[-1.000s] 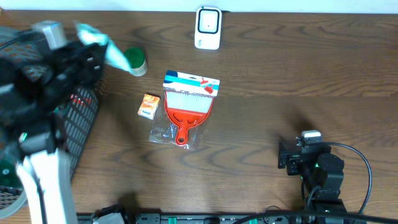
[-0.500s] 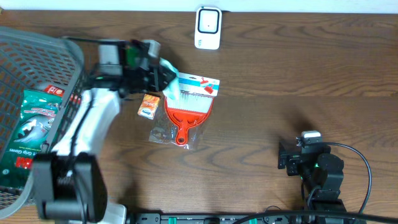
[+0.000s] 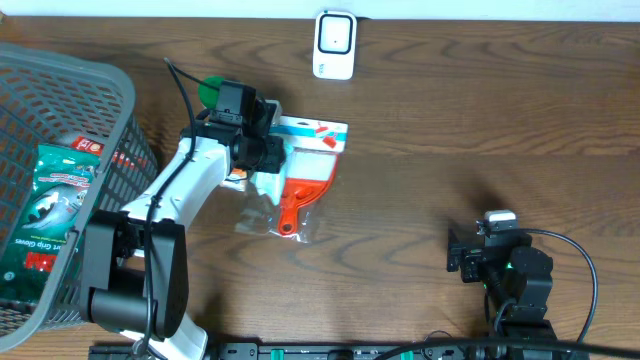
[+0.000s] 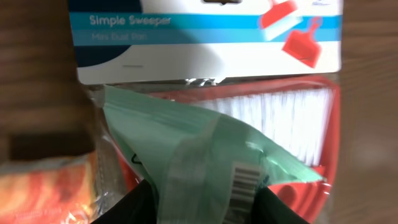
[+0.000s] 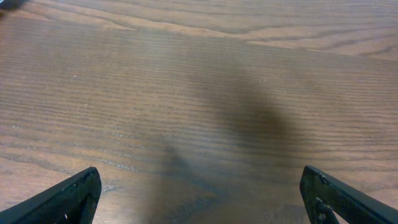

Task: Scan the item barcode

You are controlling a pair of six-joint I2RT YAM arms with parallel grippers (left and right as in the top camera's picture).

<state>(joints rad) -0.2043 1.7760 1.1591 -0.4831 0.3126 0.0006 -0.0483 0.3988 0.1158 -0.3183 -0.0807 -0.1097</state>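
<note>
Left of centre in the overhead view, the left gripper (image 3: 262, 158) hangs above the dustpan pack (image 3: 305, 175), with the scanner (image 3: 334, 45) well apart toward 1 o'clock, so no scan looks done yet. In the left wrist view its fingers are opening to release a green pouch (image 4: 205, 143), whose barcode (image 4: 244, 183) shows, onto the dustpan pack. In the right wrist view the right gripper (image 5: 200, 193) gapes wide over the tabletop (image 5: 199, 74), holding nothing.

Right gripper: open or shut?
Open: the right gripper fingers stand wide apart over the table, nothing between them.
</note>
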